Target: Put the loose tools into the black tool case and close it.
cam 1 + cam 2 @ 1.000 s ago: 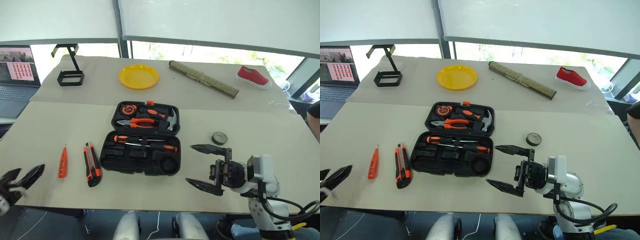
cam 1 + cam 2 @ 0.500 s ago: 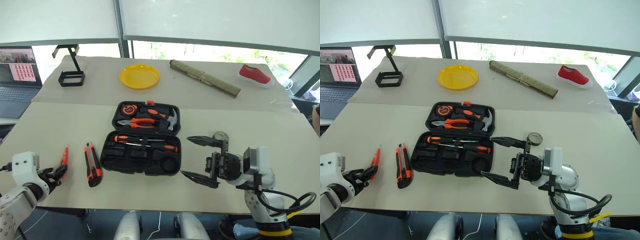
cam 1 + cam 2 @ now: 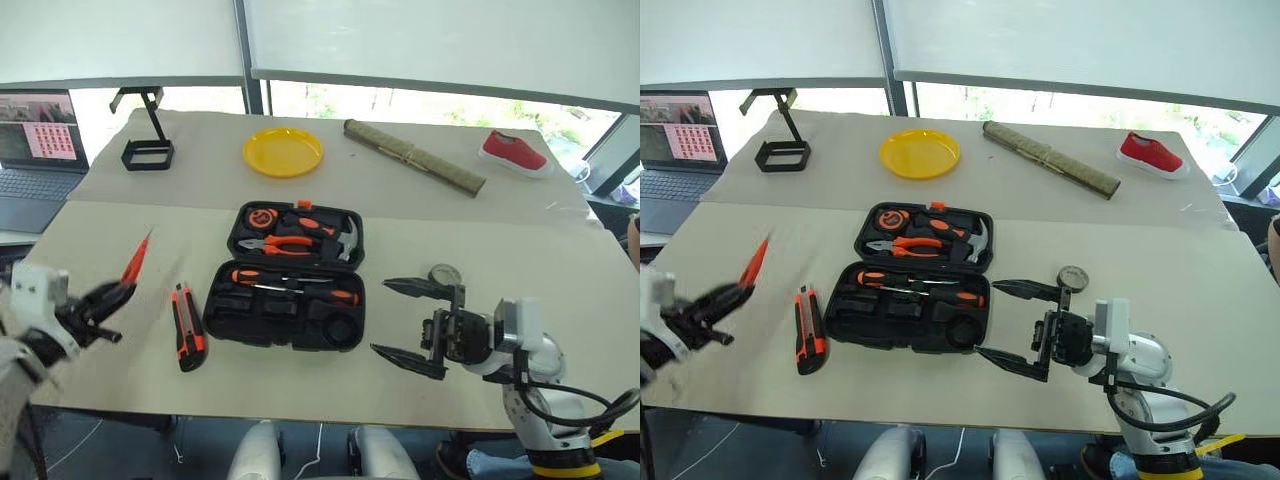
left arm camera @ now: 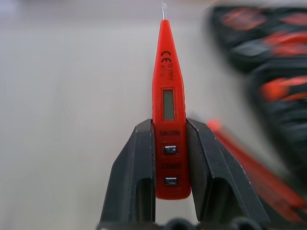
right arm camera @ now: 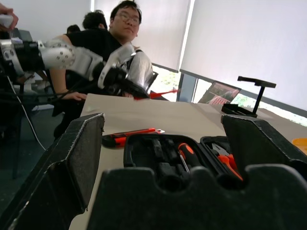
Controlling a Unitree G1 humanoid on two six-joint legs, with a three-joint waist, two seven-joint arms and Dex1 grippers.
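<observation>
Gripping: the small orange tester screwdriver [image 4: 170, 115] is clamped by its handle end between the two fingers of the left gripper [image 4: 171, 165], off the table [image 3: 560, 270], over the table's left edge, with its metal tip pointed up and away
Right gripper [image 3: 412, 320]: its fingers are spread wide apart and nothing is held; it is held level near the table's front edge, just right of the case, pointing toward it
Black tool case [image 3: 286, 276]: it is laid open at the middle of the table, lid half toward the far side; pliers [image 3: 272, 245] and a hammer [image 3: 343, 237] are seated in the lid half
Screwdrivers [image 3: 290, 284]: two black-and-orange-handled ones are laid side by side in the near half of the case
Utility knife [image 3: 185, 325]: it is laid on the table just left of the case, near the front edge, apart from both grippers
Grey roll [image 3: 444, 274]: it is seen on the table right of the case, just beyond the right gripper's far finger; contact cannot be told
Far side of the table: a yellow plate [image 3: 283, 152], a black wire stand [image 3: 146, 130], a rolled mat [image 3: 414, 158] and a red shoe [image 3: 512, 151] are set along it
Person [image 5: 96, 40]: one is seated past the table's left edge
</observation>
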